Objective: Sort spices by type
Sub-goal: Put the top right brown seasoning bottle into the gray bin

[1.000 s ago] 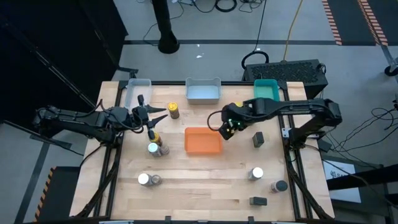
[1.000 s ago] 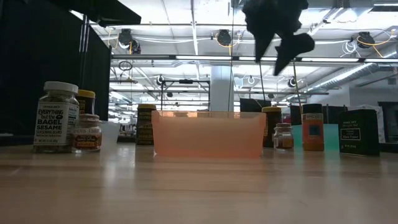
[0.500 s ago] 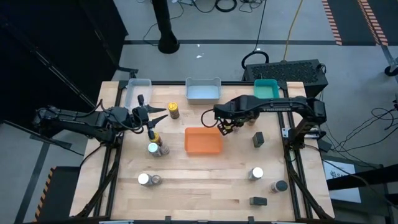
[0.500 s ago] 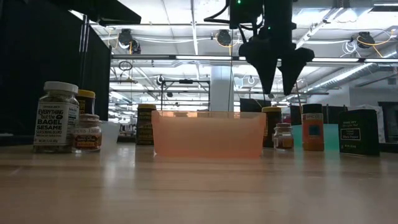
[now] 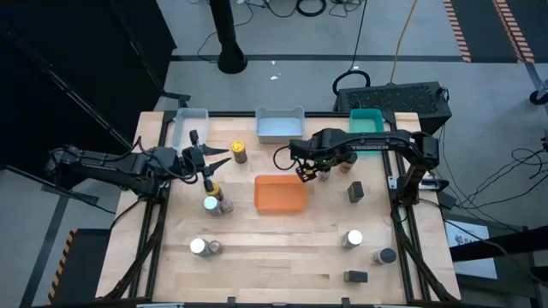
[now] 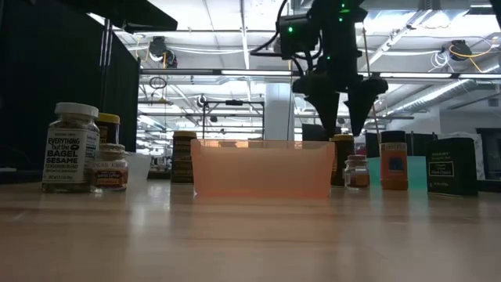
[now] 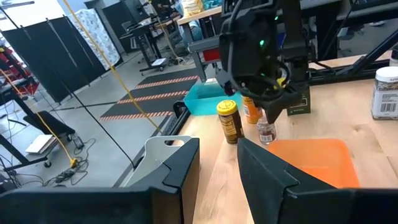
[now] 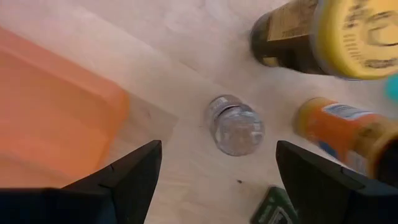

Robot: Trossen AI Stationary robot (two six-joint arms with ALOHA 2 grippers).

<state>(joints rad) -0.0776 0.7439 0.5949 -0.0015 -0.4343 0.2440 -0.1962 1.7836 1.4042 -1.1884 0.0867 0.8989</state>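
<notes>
Right pincer [image 8: 214,171] spread wide above small clear jar [image 8: 236,129] (beside orange tray [image 8: 50,118]); left pincer [image 7: 217,163] part-open, empty.

Orange tray [image 5: 280,194] mid-table; teal tray [image 5: 366,123], blue-grey tray [image 5: 280,126] behind.

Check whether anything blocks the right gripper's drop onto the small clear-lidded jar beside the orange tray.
Nothing visible does. The right gripper hangs open directly above the small jar. The orange tray, yellow-lidded jar and orange jar stand close around it, but none lies under the fingers.
</notes>
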